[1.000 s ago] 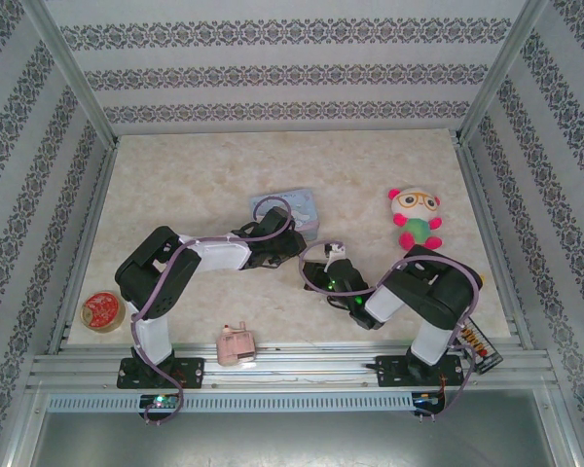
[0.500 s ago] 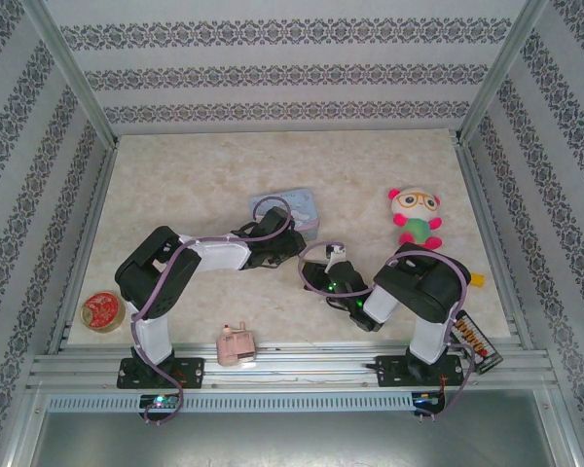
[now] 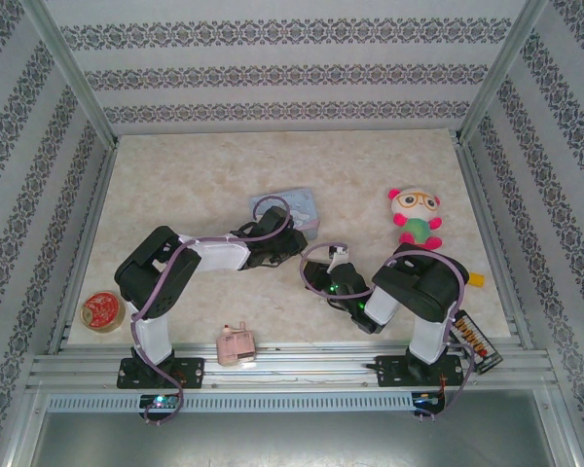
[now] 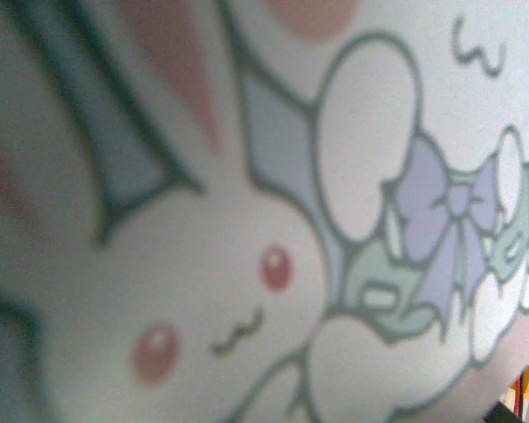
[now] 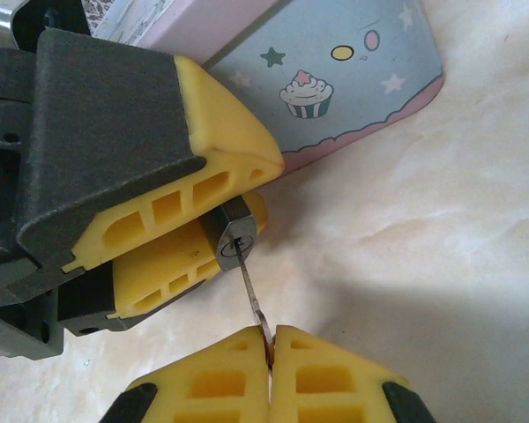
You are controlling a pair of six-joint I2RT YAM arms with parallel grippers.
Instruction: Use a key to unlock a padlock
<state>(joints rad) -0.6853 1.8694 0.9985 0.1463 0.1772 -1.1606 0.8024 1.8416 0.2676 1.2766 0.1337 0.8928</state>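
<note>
Starting with the largest entry: what carries the lot? (Clerk)

Item 1: beige marble-patterned table (image 3: 195, 185), walled by patterned panels. (Checker)

Next down? (Clerk)

Item 2: flat blue cartoon-printed tin with a pink scalloped border (image 5: 353, 79), lying on the table about midway across. The left wrist view sits very close to its rabbit print, which is blurred. Item 3: white-faced plush toy with pink ears and a green body (image 3: 415, 218), on the table well to the right of the tin. (Checker)

And the working ends? (Clerk)

Item 4: left gripper (image 5: 266, 183), yellow fingers on black mounts, closed part-way and clamping the padlock, just beside the tin's edge. Item 5: right gripper (image 5: 269, 342), yellow fingertips pressed together and pinching the head of the key. It faces the left gripper at close range. (Checker)

Smallest pieces, with location? (Clerk)

Item 6: tiny grey-bodied padlock (image 5: 232, 231), wedged between the left gripper's fingers near their tips, with the keyhole end turned toward the right gripper and the shackle hidden. Item 7: thin grey metal key (image 5: 249, 286), spanning the gap between the two grippers, its tip at the keyhole. How deep it sits cannot be told. (Checker)
</note>
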